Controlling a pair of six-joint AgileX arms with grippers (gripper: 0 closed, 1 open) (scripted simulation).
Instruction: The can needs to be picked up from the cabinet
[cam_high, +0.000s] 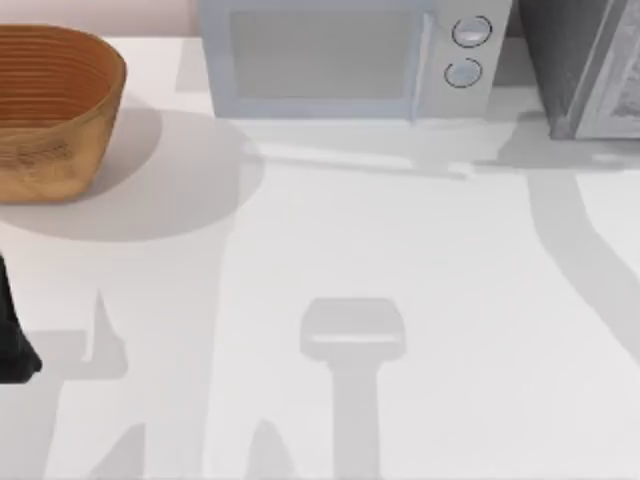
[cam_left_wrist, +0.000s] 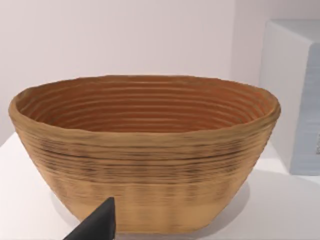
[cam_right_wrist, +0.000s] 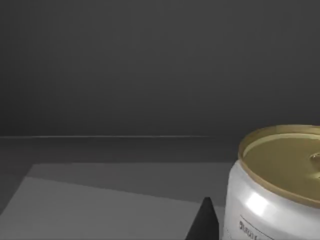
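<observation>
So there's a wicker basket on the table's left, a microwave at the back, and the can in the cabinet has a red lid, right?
Not quite: the can's lid is gold, as the right wrist view shows. The wicker basket does sit at the table's left, with the microwave at the back.

Top view overhead; left wrist close, level on basket (cam_left_wrist: 145, 150), shared with top (cam_high: 55, 110)

I seem to be working at a kitchen counter: a pale microwave (cam_high: 345, 60) stands at the far edge of my white table (cam_high: 420, 260), a woven bread basket (cam_high: 50, 110) sits in its far left corner, and a grey cabinet (cam_high: 585, 65) fills the far right corner.
</observation>
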